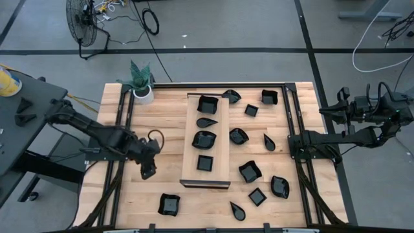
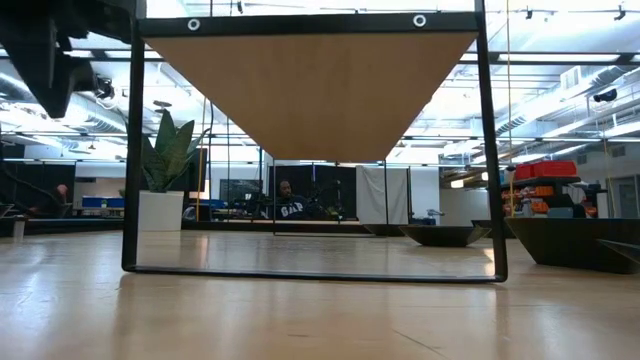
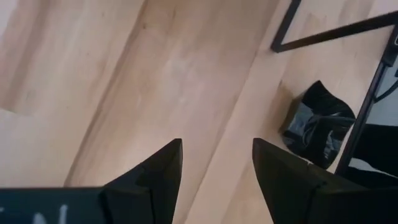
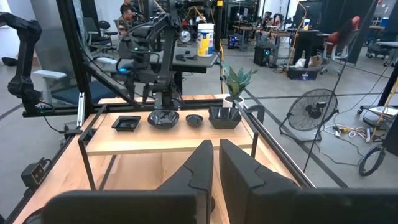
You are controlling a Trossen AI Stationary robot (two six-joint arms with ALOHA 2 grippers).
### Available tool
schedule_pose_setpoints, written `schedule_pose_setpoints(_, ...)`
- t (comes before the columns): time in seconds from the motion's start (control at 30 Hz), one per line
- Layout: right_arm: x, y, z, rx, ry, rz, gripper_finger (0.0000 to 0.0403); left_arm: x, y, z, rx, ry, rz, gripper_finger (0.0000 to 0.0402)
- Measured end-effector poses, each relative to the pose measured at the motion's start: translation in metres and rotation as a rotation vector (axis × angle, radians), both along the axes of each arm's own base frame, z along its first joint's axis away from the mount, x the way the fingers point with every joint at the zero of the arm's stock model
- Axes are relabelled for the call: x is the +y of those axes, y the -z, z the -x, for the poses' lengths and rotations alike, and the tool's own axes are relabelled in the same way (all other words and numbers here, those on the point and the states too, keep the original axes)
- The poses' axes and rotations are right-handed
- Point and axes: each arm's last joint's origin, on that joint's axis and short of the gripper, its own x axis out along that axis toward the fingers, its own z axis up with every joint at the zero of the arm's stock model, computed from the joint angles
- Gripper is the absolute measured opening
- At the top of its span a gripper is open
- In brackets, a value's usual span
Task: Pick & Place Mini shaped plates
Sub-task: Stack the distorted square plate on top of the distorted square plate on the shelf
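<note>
My two arms are matte black, built of chunky jointed segments. The left gripper (image 1: 148, 171) ends in two dark wedge-shaped fingers (image 3: 155, 171) with flat angled faces, and a black cable loops above its wrist. The right gripper (image 4: 215, 163) has the same blunt black fingers. My right arm carries bundled black cables.
</note>
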Motion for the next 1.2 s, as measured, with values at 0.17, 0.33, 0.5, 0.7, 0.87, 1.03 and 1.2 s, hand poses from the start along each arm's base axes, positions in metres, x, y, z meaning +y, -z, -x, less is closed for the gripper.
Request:
schedule_pose_setpoints(0.17, 0.0, 0.0, 0.0, -0.001, 0.0, 0.0, 0.0034, -0.016, 0.005, 0.001, 0.005, -0.097, -0.002, 0.0199)
schedule_pose_setpoints(0.33, 0.0, 0.0, 0.0, 0.0, 0.0, 0.0, 0.0034, -0.03, 0.012, 0.003, 0.019, -0.184, -0.01, 0.0199)
schedule_pose_setpoints(0.5, 0.0, 0.0, 0.0, 0.0, 0.0, 0.0, 0.0034, -0.047, 0.022, 0.002, 0.047, -0.248, 0.015, 0.0199)
schedule_pose_setpoints(0.7, 0.0, 0.0, 0.0, 0.0, 0.0, 0.0, 0.0034, -0.073, 0.031, -0.005, 0.045, -0.236, 0.116, 0.0199)
schedule_pose_setpoints(0.87, 0.0, 0.0, 0.0, -0.001, 0.0, 0.0, 0.0034, -0.09, 0.026, -0.01, 0.07, -0.272, 0.17, 0.0199)
schedule_pose_setpoints(1.03, 0.0, 0.0, 0.0, -0.001, 0.0, 0.0, 0.0034, -0.102, 0.024, -0.017, 0.097, -0.351, 0.203, 0.0199)
schedule_pose_setpoints(1.2, 0.0, 0.0, 0.0, -0.001, 0.0, 0.0, 0.0034, -0.113, 0.03, -0.024, 0.131, -0.429, 0.217, 0.0199)
